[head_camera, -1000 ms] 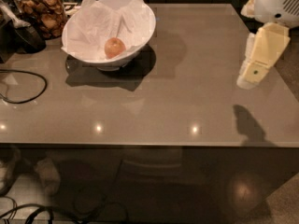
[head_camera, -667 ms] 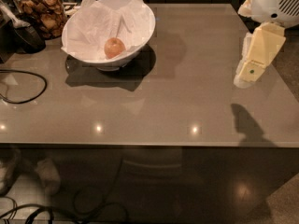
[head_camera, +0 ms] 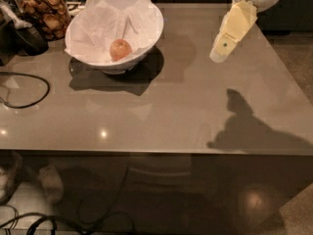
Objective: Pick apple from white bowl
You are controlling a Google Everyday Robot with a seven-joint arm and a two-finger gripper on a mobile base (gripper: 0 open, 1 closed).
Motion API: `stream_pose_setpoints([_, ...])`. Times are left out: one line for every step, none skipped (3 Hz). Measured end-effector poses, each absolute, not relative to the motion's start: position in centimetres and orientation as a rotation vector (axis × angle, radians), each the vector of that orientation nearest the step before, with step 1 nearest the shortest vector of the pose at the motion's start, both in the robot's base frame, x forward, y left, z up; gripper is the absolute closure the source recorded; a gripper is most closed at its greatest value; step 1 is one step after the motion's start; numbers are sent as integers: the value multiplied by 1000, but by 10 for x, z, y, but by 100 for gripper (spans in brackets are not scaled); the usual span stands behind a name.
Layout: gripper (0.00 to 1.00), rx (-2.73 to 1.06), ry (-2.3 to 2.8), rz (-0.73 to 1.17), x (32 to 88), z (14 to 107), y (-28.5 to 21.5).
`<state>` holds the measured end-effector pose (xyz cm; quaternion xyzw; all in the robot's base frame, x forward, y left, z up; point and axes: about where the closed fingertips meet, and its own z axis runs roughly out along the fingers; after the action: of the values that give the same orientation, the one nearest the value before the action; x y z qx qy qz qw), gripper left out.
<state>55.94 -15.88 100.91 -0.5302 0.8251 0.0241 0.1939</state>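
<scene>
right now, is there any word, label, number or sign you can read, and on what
None readable in this view.
No legible label on the glass jar.
Plain: the white bowl, its paper lining, the apple.
On the gripper, over the table right of the bowl: one green dot, no letters.

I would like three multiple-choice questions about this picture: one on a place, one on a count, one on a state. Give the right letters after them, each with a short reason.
1. The apple lies: A) in the white bowl; B) on the floor; C) on a plate.
2. Apples in view: A) three; B) one; C) two.
3. The gripper is: A) gripping the apple; B) pressing on the bowl; C) hanging apart from the bowl, above the table's right part.

Answers:
1 A, it rests on the paper lining the bowl.
2 B, only one round orange-red fruit shows.
3 C, bare table lies between it and the bowl.
</scene>
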Motion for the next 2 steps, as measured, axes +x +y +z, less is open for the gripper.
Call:
stream_pose_setpoints([0,-1467,2272,101,592,1017,-136])
stream_pose_setpoints([0,-1454,2251,92,596,1022,-134])
